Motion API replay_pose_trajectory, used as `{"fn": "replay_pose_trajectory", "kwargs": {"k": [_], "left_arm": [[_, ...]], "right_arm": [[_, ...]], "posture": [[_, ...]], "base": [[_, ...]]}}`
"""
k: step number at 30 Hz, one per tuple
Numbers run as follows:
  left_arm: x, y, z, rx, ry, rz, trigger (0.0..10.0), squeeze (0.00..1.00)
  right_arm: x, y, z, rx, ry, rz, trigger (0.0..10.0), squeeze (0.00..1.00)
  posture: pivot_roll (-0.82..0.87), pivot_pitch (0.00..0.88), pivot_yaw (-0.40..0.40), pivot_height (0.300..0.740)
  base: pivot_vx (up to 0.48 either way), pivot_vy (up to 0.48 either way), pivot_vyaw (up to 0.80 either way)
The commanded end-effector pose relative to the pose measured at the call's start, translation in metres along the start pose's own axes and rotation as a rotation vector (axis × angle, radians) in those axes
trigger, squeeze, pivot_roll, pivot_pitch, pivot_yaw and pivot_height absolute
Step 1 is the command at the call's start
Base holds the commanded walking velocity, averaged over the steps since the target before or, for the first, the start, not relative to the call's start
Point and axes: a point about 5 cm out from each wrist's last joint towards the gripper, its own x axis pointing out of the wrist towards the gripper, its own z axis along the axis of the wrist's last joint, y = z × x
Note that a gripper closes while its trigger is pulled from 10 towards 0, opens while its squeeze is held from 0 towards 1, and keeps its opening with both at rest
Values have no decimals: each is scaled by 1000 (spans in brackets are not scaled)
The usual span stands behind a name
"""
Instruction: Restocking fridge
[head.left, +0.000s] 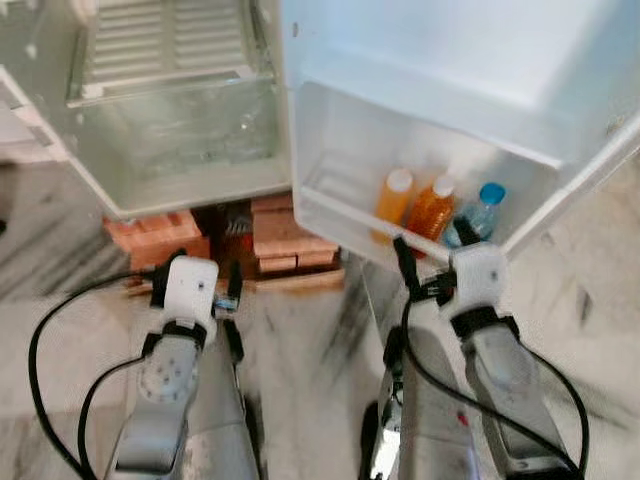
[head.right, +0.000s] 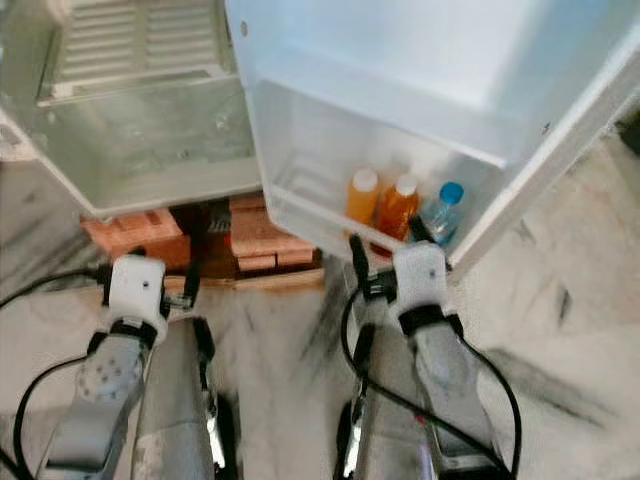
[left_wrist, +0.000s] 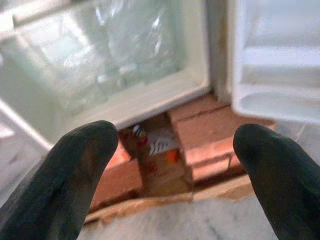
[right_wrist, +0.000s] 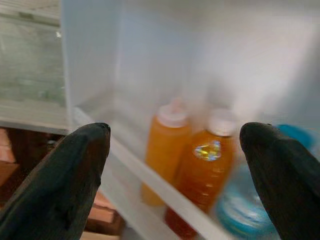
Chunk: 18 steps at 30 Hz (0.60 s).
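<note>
Right tool released, just in front of fridge door shelf; two orange juice bottles and blue-capped water bottle in shelf. Left tool released, facing bricks under fridge.

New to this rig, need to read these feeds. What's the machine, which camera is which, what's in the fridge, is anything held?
It is a walking humanoid with two silver arms, each ending in two long black fingers. The two wide pictures come from a stereo camera on its head, looking down at an open fridge. The two close pictures come from wrist cameras looking along each gripper's fingers.

The left gripper hangs low in front of the bricks propping up the fridge. The right gripper is raised toward the door shelf.

On that shelf stand three bottles in a row: an orange bottle with a white cap, a darker amber bottle and a clear bottle with a blue cap.

Both grippers are open; neither holds anything.
</note>
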Motion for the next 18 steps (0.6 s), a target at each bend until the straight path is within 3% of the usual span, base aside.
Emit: {"fn": "replay_pose_trajectory", "kwargs": {"k": [1,3,4,6,11,16,18], "left_arm": [[-5,0,-10,-12,36,-6,10000,0],[-5,0,-13,-16,48,2,10000,0],[-4,-1,-19,-47,96,39,10000,0],[-3,-6,-20,-66,99,29,10000,0],[3,-12,-18,-40,74,-4,10000,0],[5,-7,-21,-48,74,13,10000,0],[7,-8,-20,-57,69,23,10000,0]], "right_arm": [[0,-5,1,9,3,-61,10000,0],[1,-8,0,25,9,-92,10000,0],[2,-11,-12,55,63,-193,10000,0],[4,-8,-19,78,92,-243,10000,0],[13,8,-17,92,88,-226,10000,0],[10,1,-20,100,110,-237,10000,0],[6,-10,-24,101,131,-273,10000,0]], "posture": [[162,105,-17,542],[160,102,-26,547],[170,99,-37,557],[174,99,-37,567],[165,78,-28,592],[148,76,-41,617],[140,73,-48,632]], "base": [[0,0,0],[0,0,0],[0,0,0],[0,0,0],[0,0,0],[0,0,0],[0,0,0]]}}
